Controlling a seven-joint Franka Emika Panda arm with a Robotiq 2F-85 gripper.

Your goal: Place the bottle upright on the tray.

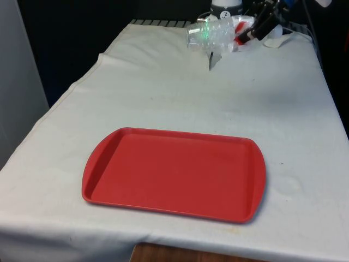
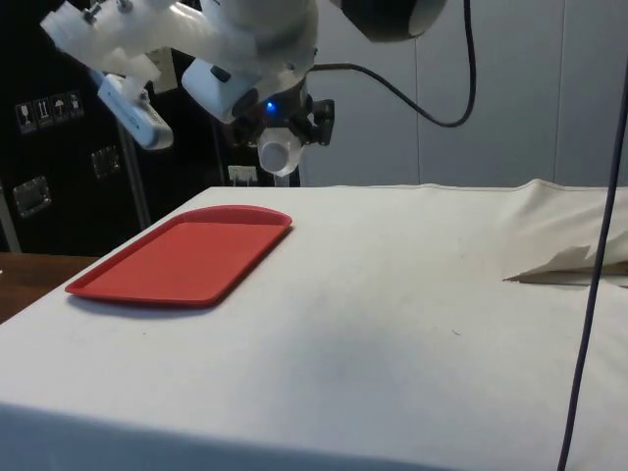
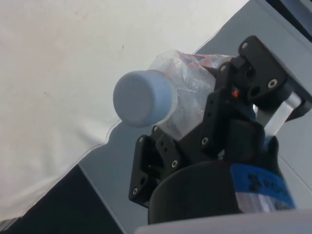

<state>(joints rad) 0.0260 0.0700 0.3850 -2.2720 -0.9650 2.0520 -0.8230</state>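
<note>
Gripping the clear plastic bottle (image 3: 187, 105) near its neck, the gripper (image 3: 195, 131) holds it sideways in the air above the middle of the table, well away from the red tray (image 1: 174, 174); it looks light, thin-walled, probably crushable and slippery.

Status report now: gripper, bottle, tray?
Gripper shut on bottle, carried lying sideways above the middle of the table. Tray bare, near end. Nothing in the way.
</note>
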